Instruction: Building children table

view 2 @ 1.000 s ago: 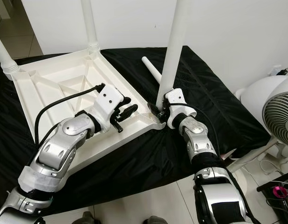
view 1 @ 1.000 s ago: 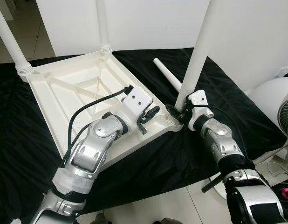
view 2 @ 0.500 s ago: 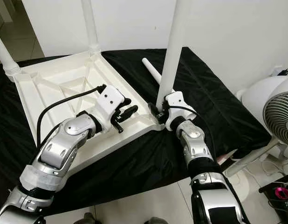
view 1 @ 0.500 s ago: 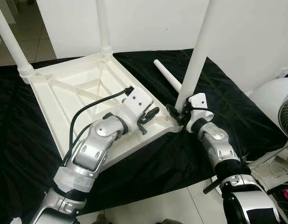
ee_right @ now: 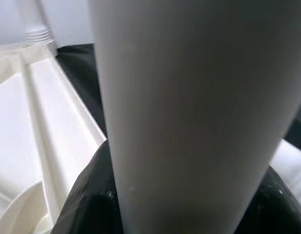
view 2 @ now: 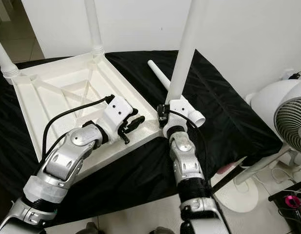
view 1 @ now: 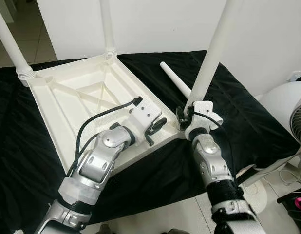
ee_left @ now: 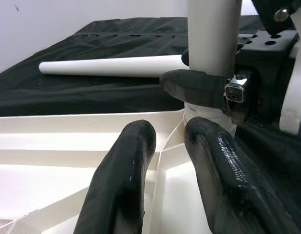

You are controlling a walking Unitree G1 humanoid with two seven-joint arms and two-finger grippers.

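on the black cloth (view 1: 248, 117) the upturned white tabletop (view 1: 87, 102) lies. at its near corner the right pincer (view 1: 182, 117) is clamped on an upright leg (view 1: 211, 53). the left pincer (view 1: 155, 129) hovers above the tabletop, fingers (ee_left: 126, 175) slightly apart. a loose leg (view 1: 175, 80) lies behind.
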